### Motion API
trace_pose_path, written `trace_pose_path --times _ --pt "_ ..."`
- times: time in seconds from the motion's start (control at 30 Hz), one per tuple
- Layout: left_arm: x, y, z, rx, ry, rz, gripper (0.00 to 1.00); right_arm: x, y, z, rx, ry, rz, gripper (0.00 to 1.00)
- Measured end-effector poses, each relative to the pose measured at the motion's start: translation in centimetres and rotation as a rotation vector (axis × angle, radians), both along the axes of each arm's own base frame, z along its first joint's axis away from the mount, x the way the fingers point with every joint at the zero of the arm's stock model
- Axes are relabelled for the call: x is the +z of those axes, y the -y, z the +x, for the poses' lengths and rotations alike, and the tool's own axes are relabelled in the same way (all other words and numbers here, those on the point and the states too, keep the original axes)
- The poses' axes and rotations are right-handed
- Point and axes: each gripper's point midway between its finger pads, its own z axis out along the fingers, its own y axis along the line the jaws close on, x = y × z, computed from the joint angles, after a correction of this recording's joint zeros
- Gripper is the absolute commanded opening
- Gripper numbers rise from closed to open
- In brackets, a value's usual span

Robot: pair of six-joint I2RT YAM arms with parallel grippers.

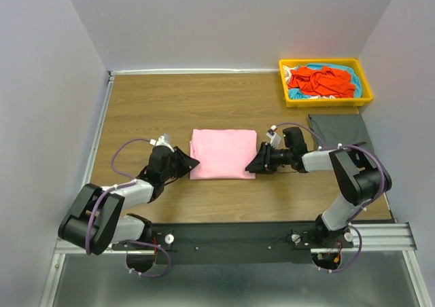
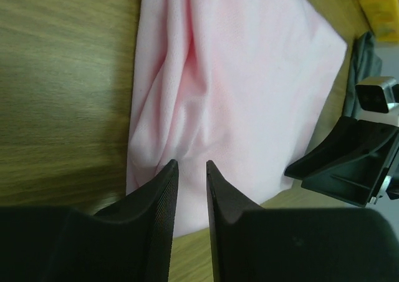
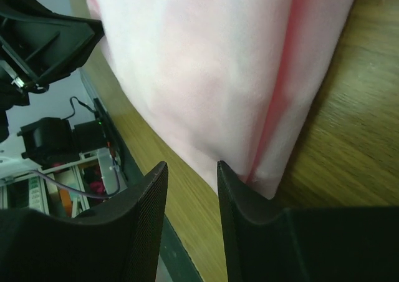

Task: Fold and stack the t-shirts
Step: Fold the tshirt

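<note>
A light pink t-shirt (image 1: 223, 153) lies folded into a flat rectangle at the middle of the table, and it fills the left wrist view (image 2: 237, 76) and the right wrist view (image 3: 206, 63). My left gripper (image 1: 192, 163) sits low at its near-left corner, jaws a narrow gap apart (image 2: 192, 163) over the cloth's edge, nothing pinched. My right gripper (image 1: 251, 164) is at the near-right corner, open (image 3: 192, 165), with bare wood between its fingers. A dark grey t-shirt (image 1: 336, 129) lies flat at the right. Orange-red (image 1: 319, 81) and turquoise (image 1: 352, 76) t-shirts are bunched in the tray.
The yellow plastic tray (image 1: 326, 102) stands at the back right corner against the wall. Grey walls close the table at the left, back and right. Bare wood lies to the left of and behind the pink shirt. The arms' mounting rail runs along the near edge.
</note>
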Motion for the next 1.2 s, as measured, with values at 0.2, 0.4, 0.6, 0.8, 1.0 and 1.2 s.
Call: trace_pose_path --times 0.2,0.4,0.6,0.8,1.0,1.2 --pt "6.0 0.6 2.1 -0.005 0.188 -0.050 0.38 5.6 -1.2 3.7 -0.016 0.151 0.065 0.45" --pt "9.7 2.4 6.0 -0.032 0.316 -0.080 0.38 10.3 -3.2 9.2 -0.029 0.287 0.136 0.45" --pt "4.6 3.7 8.3 -0.061 0.210 -0.055 0.37 6.3 -3.5 11.8 -0.092 0.188 0.116 0.45" --pt "1.4 2.1 11.2 -0.015 0.162 -0.086 0.35 0.6 -1.4 14.3 -0.203 0.044 0.095 0.45" --pt "0.1 0.5 11.8 0.019 0.142 -0.162 0.35 0.0 -0.2 16.1 -0.214 0.046 0.153 0.45" --pt "0.9 0.5 11.3 0.002 0.167 -0.202 0.37 0.5 0.0 15.5 -0.207 0.056 0.159 0.45"
